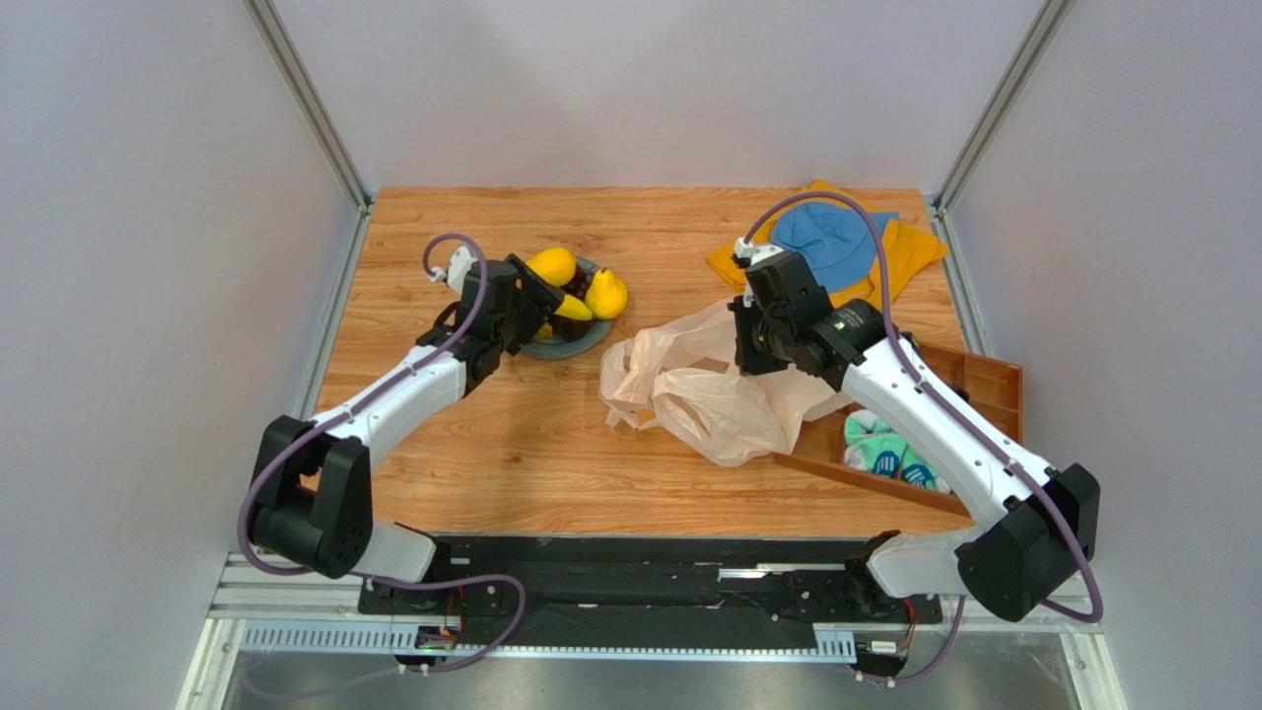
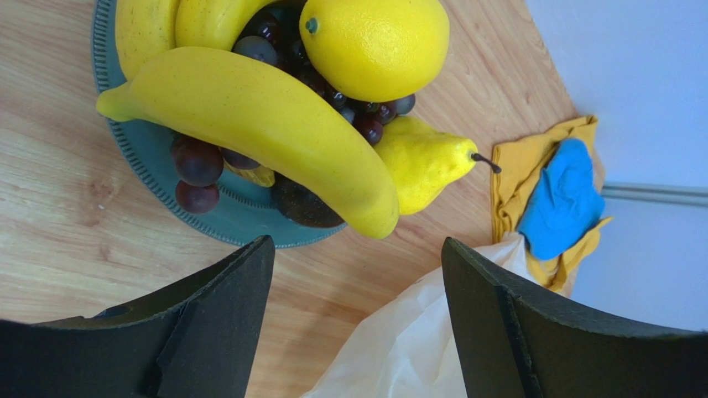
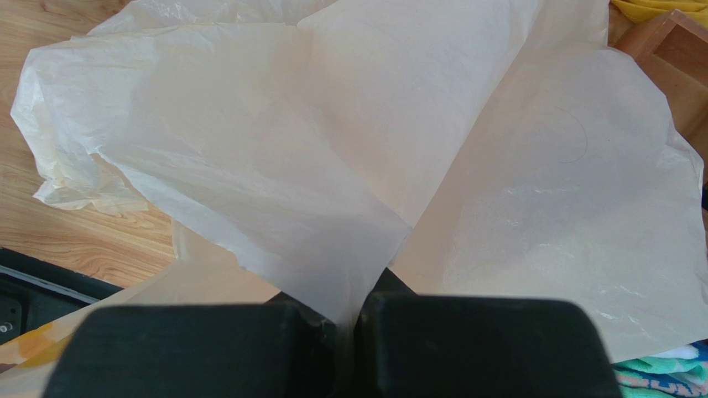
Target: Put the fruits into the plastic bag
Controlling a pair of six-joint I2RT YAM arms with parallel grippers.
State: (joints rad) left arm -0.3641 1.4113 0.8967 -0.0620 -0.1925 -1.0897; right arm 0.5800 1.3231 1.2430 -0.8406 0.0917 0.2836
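right wrist view: nearest the lens, my right gripper (image 3: 357,303), jaws pressed together on a fold of the plastic bag (image 3: 332,149). the bag fans outward from the pinch, crinkled and translucent, and lies spread over the table (image 1: 489,444); its far side reaches the wooden tray (image 1: 978,388).

left wrist view: my left gripper (image 2: 357,249), jaws wide apart and holding nothing, poised near the rim of the plate (image 2: 158,149). a corner of the bag shows between the jaws.

on the plate, outward from the jaws: a dark round fruit (image 2: 303,206); a banana (image 2: 266,133) lying across it; grapes (image 2: 197,162) under and behind the banana; a pear (image 2: 420,162) touching the banana's tip; a lemon (image 2: 374,46) on top. all fruit sits outside the bag.

beyond: the blue cloth (image 2: 561,199) on the orange cloth (image 2: 519,170), by the far table edge.
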